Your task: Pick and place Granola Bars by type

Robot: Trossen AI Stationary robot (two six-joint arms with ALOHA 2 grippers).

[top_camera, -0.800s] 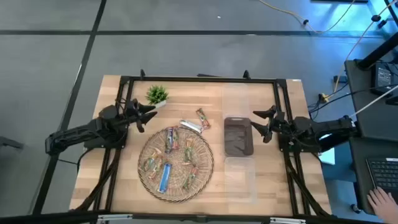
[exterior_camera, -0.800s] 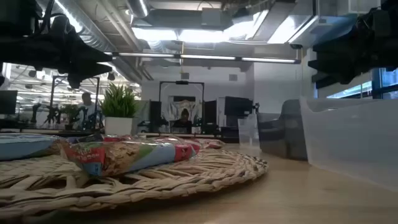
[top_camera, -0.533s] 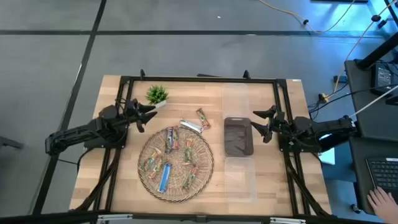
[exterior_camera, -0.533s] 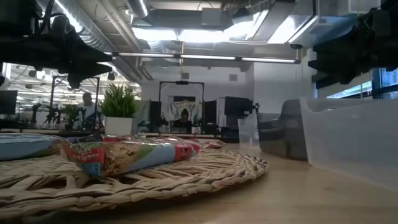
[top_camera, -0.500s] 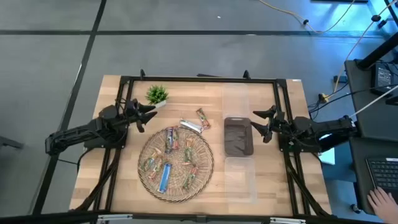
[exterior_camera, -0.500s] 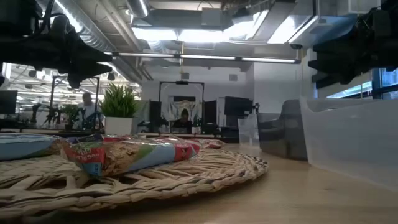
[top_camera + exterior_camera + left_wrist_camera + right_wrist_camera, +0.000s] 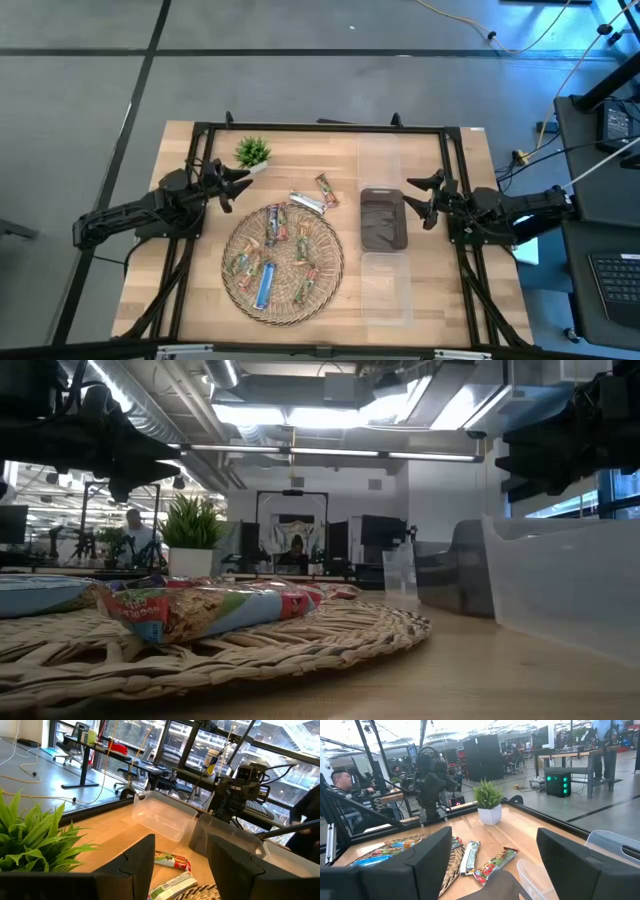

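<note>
Left gripper (image 7: 243,184) hovers with fingers parted, narrower than the other's, holding nothing, at the table's 9 o'clock side beside the potted plant (image 7: 252,152). Right gripper (image 7: 412,197) hovers with fingers spread wide, empty, at 3 o'clock by three containers (image 7: 383,220), two clear and one dark. Most Granola Bars (image 7: 268,284) lie on the woven tray (image 7: 331,260) near the middle; two more lie on the table (image 7: 330,145) at the tray's 1 o'clock.
</note>
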